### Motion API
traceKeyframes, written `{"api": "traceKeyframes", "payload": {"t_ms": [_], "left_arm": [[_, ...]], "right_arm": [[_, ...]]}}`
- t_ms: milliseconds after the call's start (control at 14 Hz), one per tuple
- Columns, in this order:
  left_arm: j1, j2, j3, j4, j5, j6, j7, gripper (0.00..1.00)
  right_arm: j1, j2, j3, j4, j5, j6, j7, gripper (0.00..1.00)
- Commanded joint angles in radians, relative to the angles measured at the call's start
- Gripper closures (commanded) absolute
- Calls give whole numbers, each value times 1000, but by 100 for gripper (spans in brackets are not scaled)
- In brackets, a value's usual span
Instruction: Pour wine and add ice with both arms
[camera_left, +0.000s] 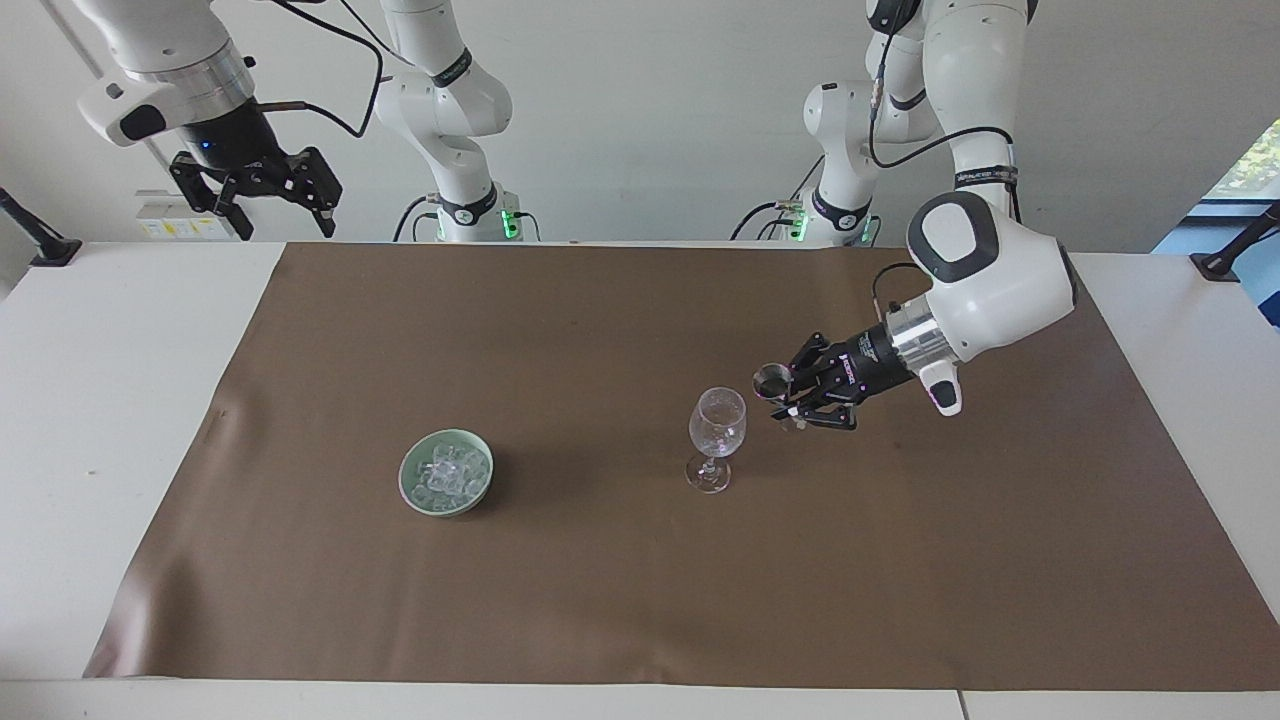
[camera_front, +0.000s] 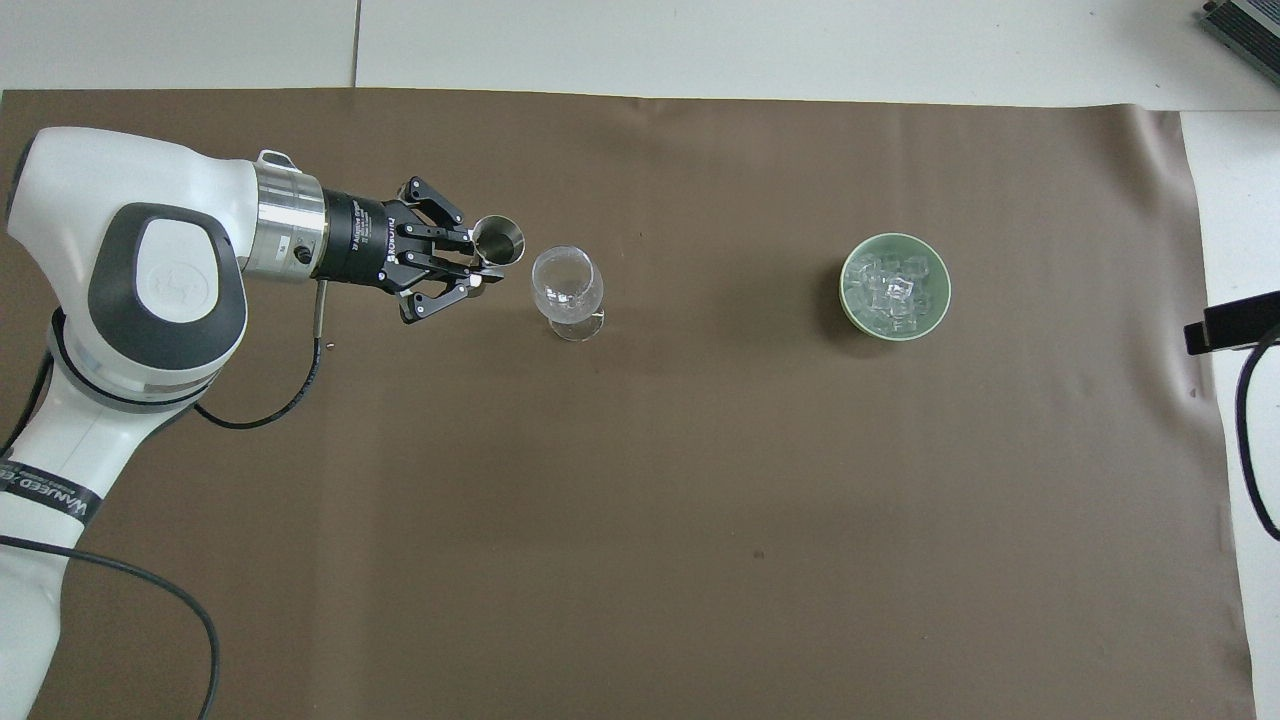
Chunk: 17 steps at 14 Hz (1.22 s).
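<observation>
While aloft: left gripper (camera_left: 785, 398) clamps jigger (camera_left: 769, 379) beside glass (camera_left: 717, 421) rim.
Facing only: right gripper (camera_left: 268, 196), fingers spread, waiting over bench (camera_left: 120, 400) edge.
Ice (camera_front: 893, 292): heaped in bowl (camera_front: 934, 318), toward right arm's end.

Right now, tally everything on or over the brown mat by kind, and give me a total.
Jigger, held in the left gripper beside the glass rim: 1
Stemmed wine glass, standing: 1
Pale green bowl: 1
Heap of ice in the bowl: 1
Total: 4
The right gripper waits off the mat.
</observation>
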Motion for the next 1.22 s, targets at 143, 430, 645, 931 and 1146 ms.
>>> {"api": "traceKeyframes", "payload": {"t_ms": [143, 430, 645, 931, 1146], "left_arm": [[-54, -15, 11, -4, 87, 75, -60, 100], [-69, -20, 11, -4, 128, 98, -60, 100], [-86, -21, 10, -4, 177, 124, -60, 100], [-89, -23, 10, -4, 217, 135, -55, 100], [-98, -29, 10, -2, 249, 138, -49, 100]], "right_arm": [[-9, -16, 2, -21, 12, 4, -6, 0], [-9, -16, 2, -22, 12, 4, -6, 0], [-9, -17, 2, -22, 12, 4, -6, 0], [-9, -17, 2, -22, 12, 4, -6, 0], [-9, -17, 2, -22, 12, 4, -6, 0]]}}
